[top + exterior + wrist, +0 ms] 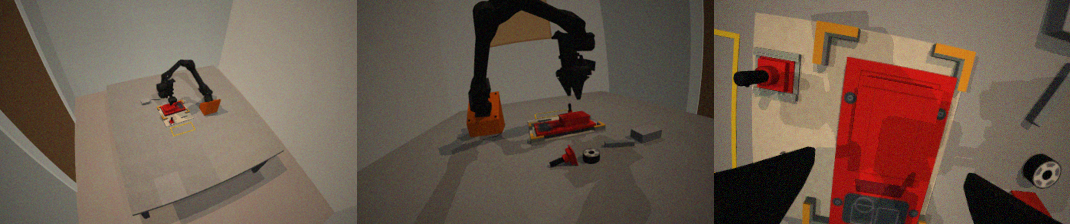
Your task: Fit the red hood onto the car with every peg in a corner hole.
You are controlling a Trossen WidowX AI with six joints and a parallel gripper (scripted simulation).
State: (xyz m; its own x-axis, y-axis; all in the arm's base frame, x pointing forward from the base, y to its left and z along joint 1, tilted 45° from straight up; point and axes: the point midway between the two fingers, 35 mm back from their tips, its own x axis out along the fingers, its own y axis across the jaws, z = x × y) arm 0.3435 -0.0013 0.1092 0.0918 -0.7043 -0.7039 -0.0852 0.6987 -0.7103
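The red hood (168,109) (574,118) (899,110) lies on the deck of the red chassis (551,132) (842,125) and looks level in the exterior view. Dark round peg tops (850,97) (940,114) show at its two far corners in the wrist view. Two more (837,201) (913,213) show beside the dark panel. How deep the pegs sit in the holes is too small to tell. The engine block is not clearly visible. My gripper (172,101) (574,97) (891,168) is open and empty, above the hood, with a gap below the fingertips in the exterior view.
Orange jig corners (537,137) (969,70) surround the chassis. A black-handled red part (171,121) (776,75) stands beside it. A wheel (591,156) (1043,172), red cone-like part (571,156), grey bar (619,144) and grey block (646,133) lie on the other side.
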